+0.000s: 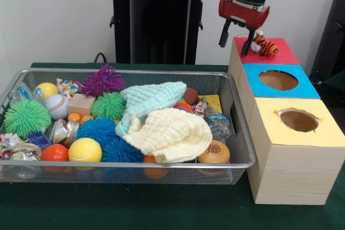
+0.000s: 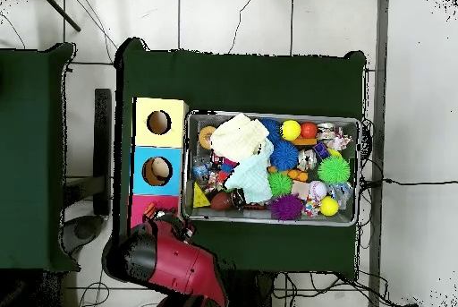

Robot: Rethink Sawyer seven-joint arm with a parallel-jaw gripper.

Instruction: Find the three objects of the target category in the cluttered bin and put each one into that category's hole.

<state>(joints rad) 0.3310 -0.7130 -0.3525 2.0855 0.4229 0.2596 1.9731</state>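
The wire mesh bin (image 1: 135,164) sits on the green table, full of toys; it also shows in the overhead view (image 2: 273,114). The red-topped box (image 1: 281,53) stands farthest back in the row of boxes. A small orange-and-black striped tiger toy (image 1: 264,46) lies on the red top, covering the hole. My gripper (image 1: 235,40) hangs just above the red top's left edge, open, with the toy just right of its right finger (image 1: 247,44). In the overhead view the arm (image 2: 179,263) covers most of the red box (image 2: 140,206).
The blue-topped box (image 1: 307,84) and the yellow-topped box (image 1: 323,133) stand nearer, each with an open hole. Two cloths, mint (image 1: 153,98) and cream (image 1: 172,133), lie over spiky balls, smooth balls and wrapped items in the bin. The robot pedestal (image 1: 159,20) stands behind.
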